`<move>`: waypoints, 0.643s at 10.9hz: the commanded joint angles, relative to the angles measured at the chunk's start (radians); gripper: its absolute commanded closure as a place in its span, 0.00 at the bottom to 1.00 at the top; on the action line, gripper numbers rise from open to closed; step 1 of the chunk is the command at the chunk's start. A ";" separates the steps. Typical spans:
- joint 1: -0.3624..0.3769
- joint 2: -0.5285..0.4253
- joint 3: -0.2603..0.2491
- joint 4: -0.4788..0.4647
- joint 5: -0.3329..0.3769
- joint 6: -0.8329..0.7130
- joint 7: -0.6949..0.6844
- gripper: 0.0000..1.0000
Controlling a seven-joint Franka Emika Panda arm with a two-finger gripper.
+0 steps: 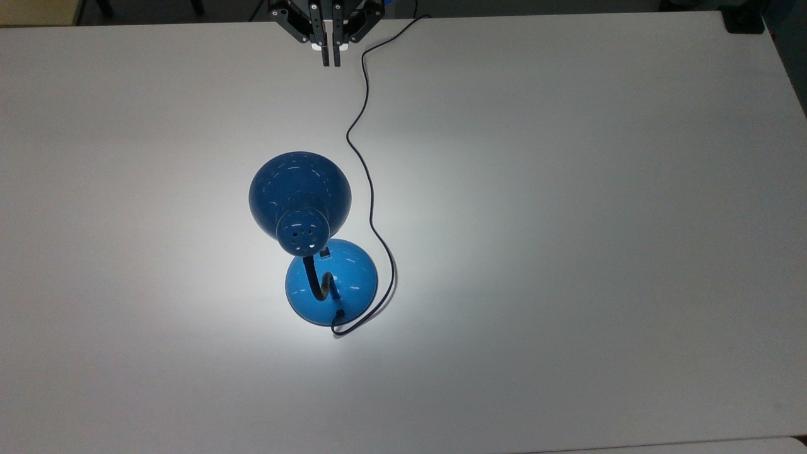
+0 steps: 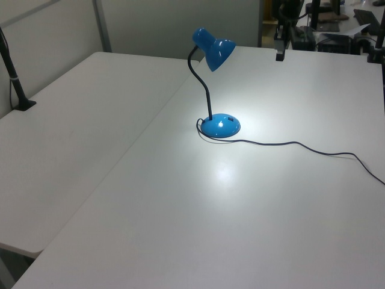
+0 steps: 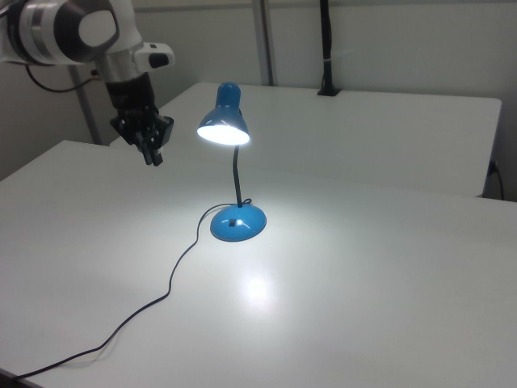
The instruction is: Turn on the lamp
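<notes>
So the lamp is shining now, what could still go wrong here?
The cord trails across the table just beside the claw in the top view; a low move there might snag it and drag the lamp. The tall neck carries the shade high, so a tug could tip it.

One lamp [image 1: 315,246] [image 2: 216,90] [image 3: 233,174], lit: one shade, one neck, one dome base. One black cord [image 1: 369,189] [image 2: 301,146] [image 3: 174,279] running from it. One robot arm [image 3: 81,32] with one gripper [image 1: 331,57] [image 2: 280,53] [image 3: 152,153], two fingers. Two white tables [image 1: 567,189] [image 2: 72,138] side by side in the left view, one bearing the lamp. One black post [image 2: 15,78] [image 3: 325,48] clamped on the other table.
</notes>
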 commanded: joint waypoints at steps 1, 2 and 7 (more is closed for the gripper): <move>0.033 -0.037 -0.015 0.014 -0.015 -0.053 0.041 0.29; 0.035 -0.043 -0.015 0.014 -0.015 -0.064 0.041 0.10; 0.032 -0.068 -0.012 0.012 -0.012 -0.101 0.042 0.00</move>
